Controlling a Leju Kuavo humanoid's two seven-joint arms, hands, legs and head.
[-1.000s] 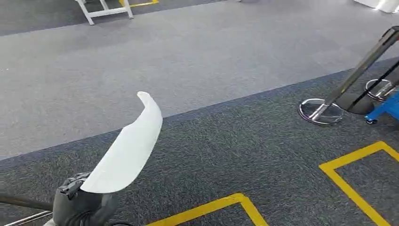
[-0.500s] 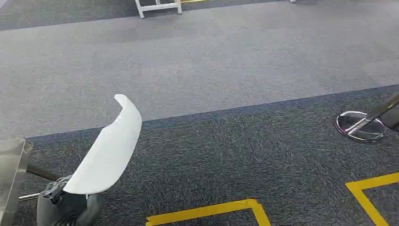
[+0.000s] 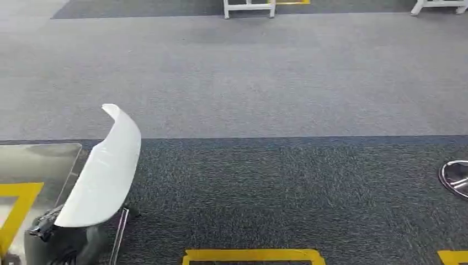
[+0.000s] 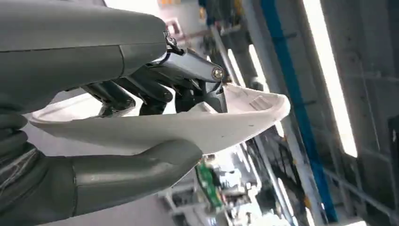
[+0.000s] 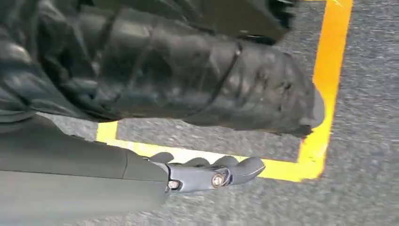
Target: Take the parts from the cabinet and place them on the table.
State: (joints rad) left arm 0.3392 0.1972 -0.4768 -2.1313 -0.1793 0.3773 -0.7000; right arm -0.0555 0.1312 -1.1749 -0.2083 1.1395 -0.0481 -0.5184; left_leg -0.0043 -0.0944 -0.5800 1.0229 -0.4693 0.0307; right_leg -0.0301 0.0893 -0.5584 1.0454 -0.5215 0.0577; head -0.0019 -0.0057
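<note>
White curved part (image 3: pixel 105 174) is held in the left hand (image 3: pixel 60 243), low at the left of the head view. The part is a long, thin, glossy shell. Its lower end sits in the hand and its narrow upper tip curls over above the boundary between the dark carpet (image 3: pixel 287 193) and the lighter grey carpet (image 3: pixel 237 77).

Left wrist view: the thick grey thumb (image 4: pixel 136 167) presses against one face of the part (image 4: pixel 207 129). The darker fingers (image 4: pixel 155 89) wrap over the opposite edge, so the shell is clamped between them. The free end of the part extends well past the fingertips.

Right hand (image 5: pixel 207 174): seen in the right wrist view, hanging above the carpet. The fingers lie straight and close together, with nothing in them. Yellow floor tape (image 5: pixel 324 89) forms a corner just beyond the fingertips.

Surroundings, head view:
- A pale metallic surface (image 3: pixel 38 165) with a yellow marking on it sits at the lower left, just beside the left hand. It is the top of a metal table.
- Yellow tape line (image 3: pixel 254 255) on the dark carpet near the bottom edge.
- Chrome round base (image 3: pixel 455 178) at the right edge, partly cut off.
- White frame legs (image 3: pixel 248 8) stand on the floor at the top edge, well apart from the hand.
</note>
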